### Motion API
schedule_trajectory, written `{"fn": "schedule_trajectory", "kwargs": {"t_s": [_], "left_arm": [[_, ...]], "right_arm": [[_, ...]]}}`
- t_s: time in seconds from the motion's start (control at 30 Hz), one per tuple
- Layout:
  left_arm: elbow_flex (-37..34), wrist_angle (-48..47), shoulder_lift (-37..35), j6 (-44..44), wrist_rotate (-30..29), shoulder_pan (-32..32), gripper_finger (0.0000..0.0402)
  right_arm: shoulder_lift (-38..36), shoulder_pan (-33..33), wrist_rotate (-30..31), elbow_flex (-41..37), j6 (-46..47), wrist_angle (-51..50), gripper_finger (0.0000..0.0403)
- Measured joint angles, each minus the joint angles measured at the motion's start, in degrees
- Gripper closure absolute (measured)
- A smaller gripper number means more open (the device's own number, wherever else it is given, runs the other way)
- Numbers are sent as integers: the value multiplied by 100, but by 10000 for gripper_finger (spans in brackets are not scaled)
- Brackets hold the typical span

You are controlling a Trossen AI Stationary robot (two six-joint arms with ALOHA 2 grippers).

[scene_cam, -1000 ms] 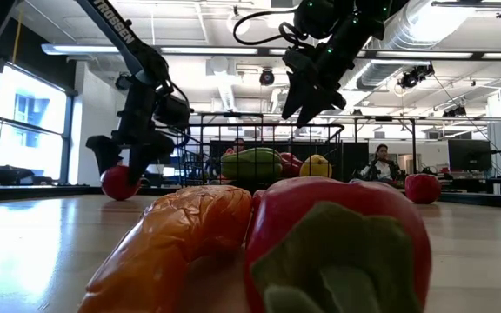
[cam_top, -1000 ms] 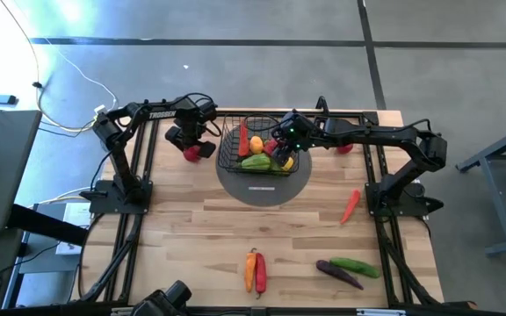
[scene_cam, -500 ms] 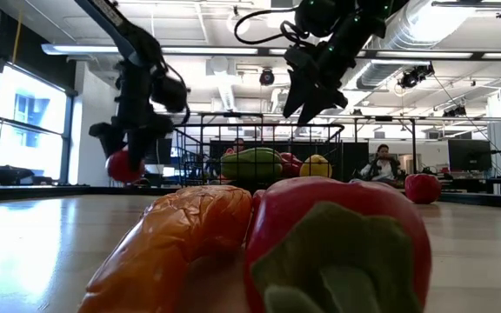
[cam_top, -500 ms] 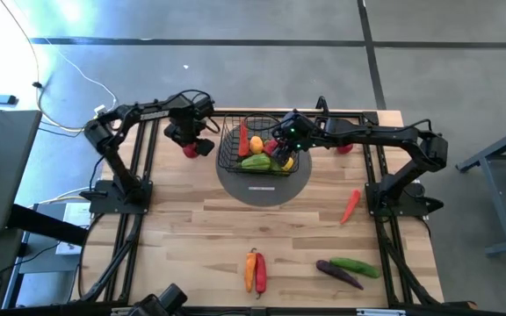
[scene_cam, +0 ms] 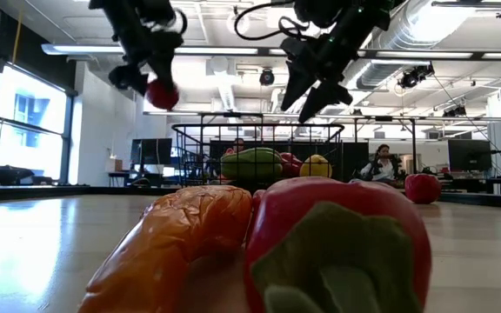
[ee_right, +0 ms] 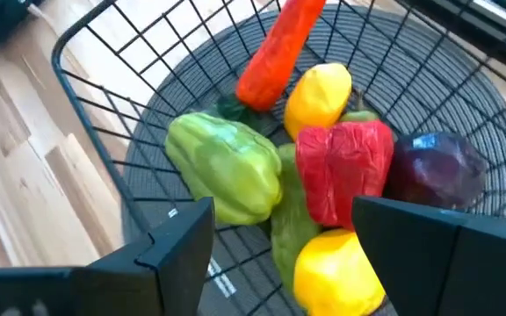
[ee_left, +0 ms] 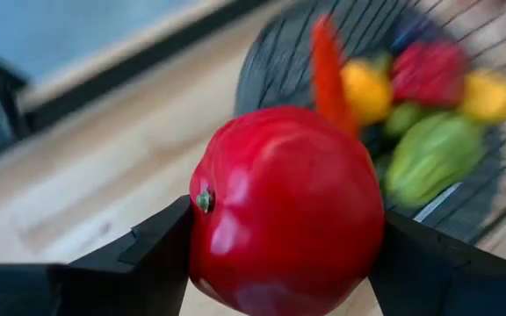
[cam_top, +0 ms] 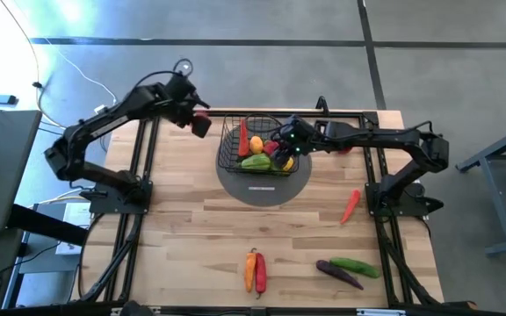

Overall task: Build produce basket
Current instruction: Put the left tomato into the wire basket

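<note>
My left gripper [cam_top: 199, 124] is raised high over the table's far left, just left of the basket, and is shut on a red tomato [ee_left: 284, 206]. The black wire basket [cam_top: 231, 154] stands on a round grey mat. It holds a green pepper [ee_right: 225, 167], a red pepper [ee_right: 341, 171], yellow lemons [ee_right: 319, 96], a purple eggplant [ee_right: 435, 168] and a red chili [ee_right: 279, 48]. My right gripper [ee_right: 301, 241] hovers open over the basket's right part, holding nothing. My left gripper pinches the tomato between its two fingers [ee_left: 152, 250] on two opposite sides. The stem scar [ee_left: 204, 200] sits beside one finger. The fingers slant downward from the table's far left. The tomato [scene_cam: 162, 93] hangs clear of the table, higher than the basket's rim.
The grey mat [cam_top: 266, 189] lies under the basket. Another tomato [cam_top: 346, 148] sits behind my right arm. A red chili [cam_top: 350, 206] lies at the right. An orange and a red pepper [cam_top: 254, 270] lie near the front edge, with an eggplant and a cucumber [cam_top: 348, 268] to their right.
My left gripper has taken the tomato off the table left of the basket. It has gone steeply up with it and tipped less steeply downward. The tomato, on the wood a second ago, now hangs above the basket's rim height. My right gripper has rolled slightly.
</note>
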Motion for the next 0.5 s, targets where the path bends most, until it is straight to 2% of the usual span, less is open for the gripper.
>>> {"fn": "schedule_trajectory", "kwargs": {"t_s": [0.13, 0.3, 0.5], "left_arm": [[6, 558, -241, 90, 195, -154, 136], [6, 1252, -271, 57, 1111, -302, 133], [4, 1894, -151, 154, 1132, -610, 119]], "right_arm": [[-121, 195, 359, 0, 245, -4, 150], [-284, 452, 532, 0, 487, -80, 150], [-382, 775, 540, 0, 819, -332, 150]]}}
